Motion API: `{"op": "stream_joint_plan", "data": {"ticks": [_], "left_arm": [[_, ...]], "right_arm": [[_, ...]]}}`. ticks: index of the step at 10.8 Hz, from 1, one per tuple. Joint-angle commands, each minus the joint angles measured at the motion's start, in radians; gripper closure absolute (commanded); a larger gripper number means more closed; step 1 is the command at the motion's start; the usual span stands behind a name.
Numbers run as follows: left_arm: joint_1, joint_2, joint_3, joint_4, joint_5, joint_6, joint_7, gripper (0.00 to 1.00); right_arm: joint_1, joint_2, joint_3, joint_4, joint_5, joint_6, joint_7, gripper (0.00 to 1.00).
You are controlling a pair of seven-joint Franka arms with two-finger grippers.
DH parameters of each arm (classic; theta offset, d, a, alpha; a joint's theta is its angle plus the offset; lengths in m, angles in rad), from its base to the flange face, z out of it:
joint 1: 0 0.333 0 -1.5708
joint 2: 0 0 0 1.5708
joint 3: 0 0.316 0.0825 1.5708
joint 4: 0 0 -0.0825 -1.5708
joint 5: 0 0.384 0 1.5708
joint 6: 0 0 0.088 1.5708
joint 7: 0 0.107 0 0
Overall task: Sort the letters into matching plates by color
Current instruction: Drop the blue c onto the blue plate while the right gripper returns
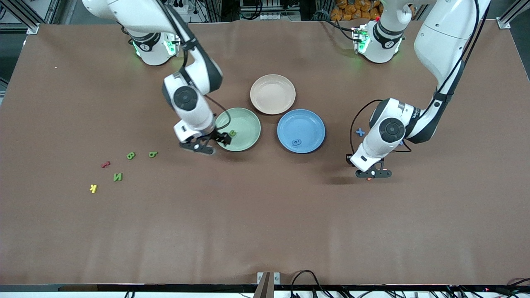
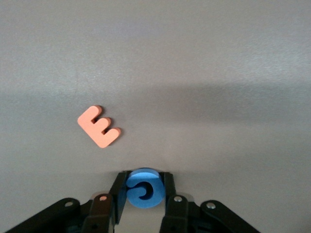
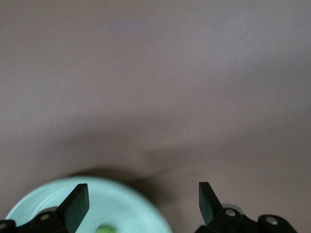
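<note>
Lower right of centre, the left gripper (image 1: 374, 174) pinches a round blue letter (image 2: 144, 189) between its jaws, low over brown bench (image 1: 265, 223). At centre, the right gripper (image 1: 209, 144), jaws spread, hovers over the green plate (image 1: 244, 124) holding one green letter (image 1: 233, 133).

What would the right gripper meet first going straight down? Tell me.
Probably the pale green plate's edge: the open right gripper hangs over it, the green letter just beside. Depth is unclear.
</note>
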Motion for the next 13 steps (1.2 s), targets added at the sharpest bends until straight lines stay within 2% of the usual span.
{"op": "stream_joint_plan", "data": {"ticks": [1, 5, 8, 10, 13], "left_arm": [[0.006, -0.036, -0.04, -0.007, 0.011, -0.001, -0.058, 1.0], [0.01, -0.067, -0.093, -0.002, 0.008, -0.048, -0.123, 1.0], [0.009, -0.079, -0.152, -0.002, 0.007, -0.085, -0.196, 1.0], [0.006, -0.082, -0.193, 0.003, 0.007, -0.108, -0.252, 1.0], [-0.003, -0.074, -0.261, 0.004, 0.007, -0.114, -0.339, 1.0]], "right_arm": [[-0.125, -0.02, -0.004, -0.011, -0.017, -0.009, -0.116, 0.0], [-0.271, -0.026, -0.006, -0.037, -0.025, -0.006, -0.27, 0.0], [-0.4, -0.046, -0.004, -0.086, -0.095, 0.007, -0.362, 0.0], [-0.45, -0.061, -0.004, -0.119, -0.127, 0.017, -0.39, 0.0], [-0.474, -0.071, -0.004, -0.152, -0.127, 0.057, -0.408, 0.0]]}}
